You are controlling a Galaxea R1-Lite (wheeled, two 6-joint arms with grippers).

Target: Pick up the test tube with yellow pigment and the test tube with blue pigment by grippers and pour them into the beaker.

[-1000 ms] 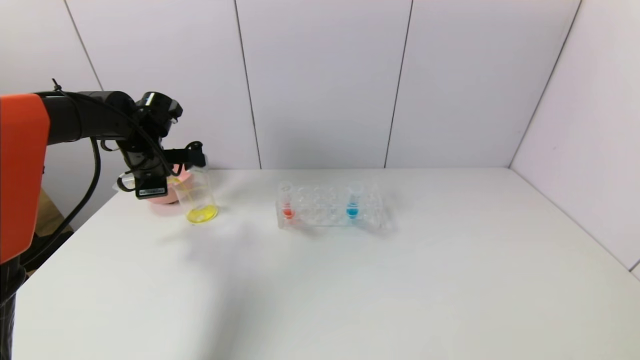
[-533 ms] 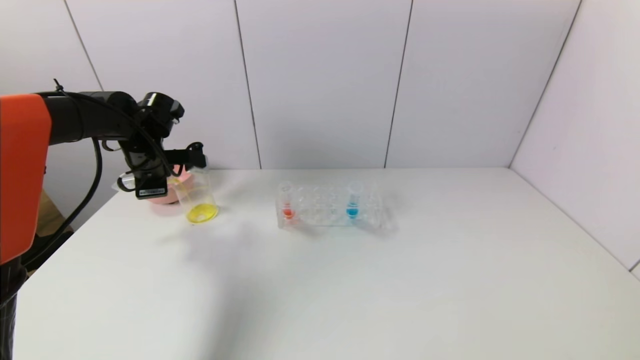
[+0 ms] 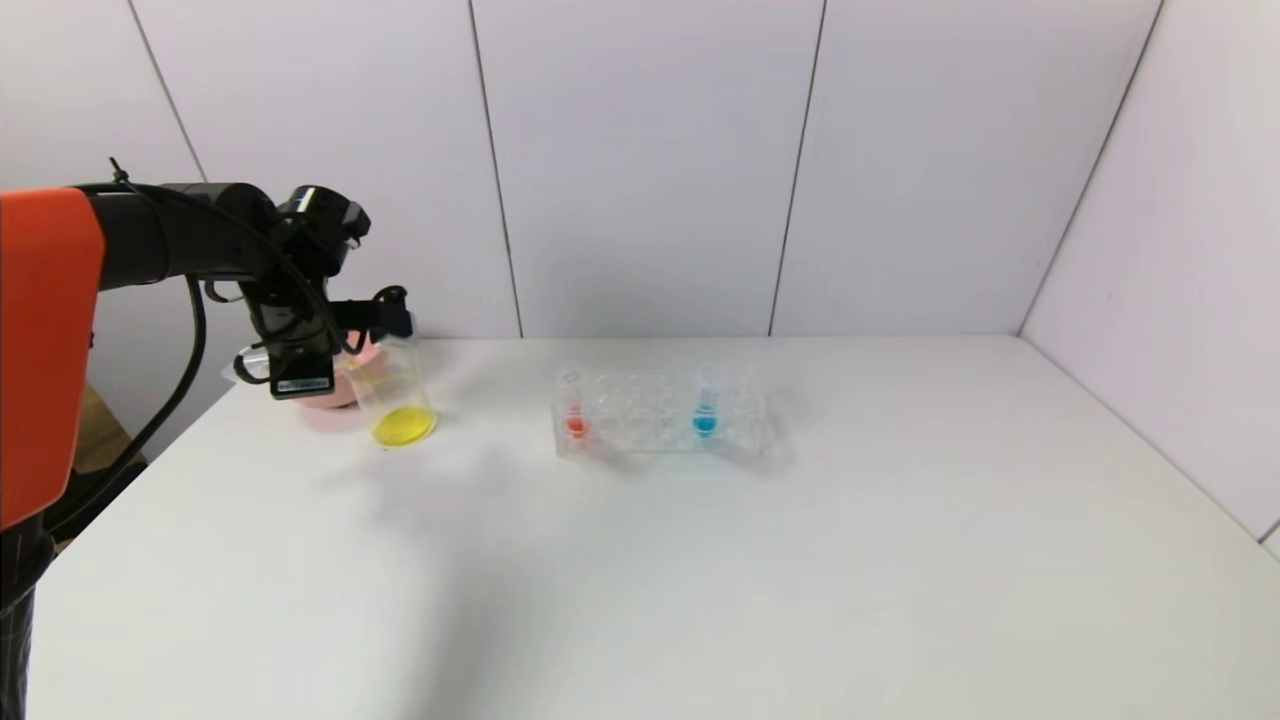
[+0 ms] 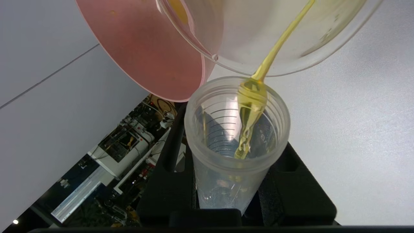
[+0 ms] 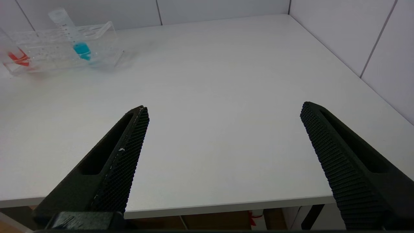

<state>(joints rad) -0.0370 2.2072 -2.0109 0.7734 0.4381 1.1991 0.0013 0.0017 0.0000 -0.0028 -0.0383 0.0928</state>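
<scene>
Yellow-pigment test tube, slim and clear (image 4: 233,152): pour nearly done.
I have the left hand (image 3: 392,318) clamped narrow on it, tipped mouth-down at the rim of the small clear straight-sided beaker (image 3: 396,388); only a thin yellow thread (image 4: 275,51) runs now, and the puddle in the beaker has settled flat over the last second. Slim clear blue-pigment tube (image 3: 706,408) waits upright in the clear rectangular rack (image 3: 740,425) mid-tabletop (image 3: 800,560). Right hand (image 5: 223,129) parked wide, empty.
</scene>
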